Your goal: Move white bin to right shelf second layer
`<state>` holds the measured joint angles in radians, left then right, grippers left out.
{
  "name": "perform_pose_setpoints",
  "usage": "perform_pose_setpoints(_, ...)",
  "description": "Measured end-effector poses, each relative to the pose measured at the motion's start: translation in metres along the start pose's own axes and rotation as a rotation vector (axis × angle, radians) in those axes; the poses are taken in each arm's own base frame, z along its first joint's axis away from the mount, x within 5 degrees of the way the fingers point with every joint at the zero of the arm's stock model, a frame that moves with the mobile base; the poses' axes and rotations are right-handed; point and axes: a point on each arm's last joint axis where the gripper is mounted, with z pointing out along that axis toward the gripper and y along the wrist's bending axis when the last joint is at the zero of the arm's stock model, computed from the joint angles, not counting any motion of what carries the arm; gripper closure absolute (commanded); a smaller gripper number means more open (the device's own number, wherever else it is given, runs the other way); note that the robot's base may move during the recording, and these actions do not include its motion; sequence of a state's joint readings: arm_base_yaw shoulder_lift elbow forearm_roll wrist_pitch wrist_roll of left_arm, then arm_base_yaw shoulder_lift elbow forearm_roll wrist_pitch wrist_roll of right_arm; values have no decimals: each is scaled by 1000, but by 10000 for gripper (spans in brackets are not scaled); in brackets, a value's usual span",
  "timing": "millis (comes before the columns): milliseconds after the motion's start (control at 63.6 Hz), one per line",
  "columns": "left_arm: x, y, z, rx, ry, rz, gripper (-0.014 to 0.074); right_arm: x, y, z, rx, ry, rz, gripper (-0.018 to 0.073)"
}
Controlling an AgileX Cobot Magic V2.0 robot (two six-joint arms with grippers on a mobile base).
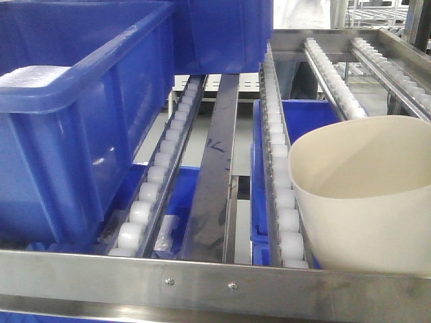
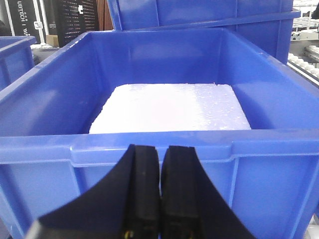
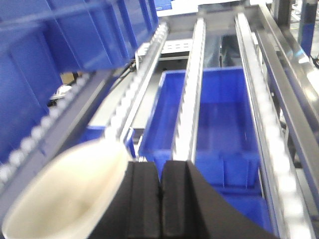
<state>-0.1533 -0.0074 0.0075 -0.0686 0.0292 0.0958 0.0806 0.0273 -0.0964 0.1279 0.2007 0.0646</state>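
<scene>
The white bin (image 1: 367,202) is seen resting on the roller rails of the right shelf second layer (image 1: 283,195), right of the blue crate (image 1: 74,114), and both grippers, left gripper (image 2: 160,191) and right gripper (image 3: 160,199), are pressed closed on nothing.

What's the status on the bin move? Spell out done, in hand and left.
Done: the white bin is up at the right shelf second layer, tilted against its roller rails behind the front lip.
In hand: the right tool reads shut beside the bin's rim; actual grip unclear. The left tool is shut, idle before a blue crate.
Left: settle the bin flat, withdraw.
</scene>
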Motion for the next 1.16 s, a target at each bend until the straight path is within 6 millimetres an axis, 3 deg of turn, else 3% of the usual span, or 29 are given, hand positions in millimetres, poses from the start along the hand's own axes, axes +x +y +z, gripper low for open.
perform_pose_setpoints(189,0,0,0,0,0,0,512,34,-7,4,18,39,10,504)
perform_pose_setpoints(1164,0,0,0,0,0,0,512,33,-8,4,19,8,17,504)
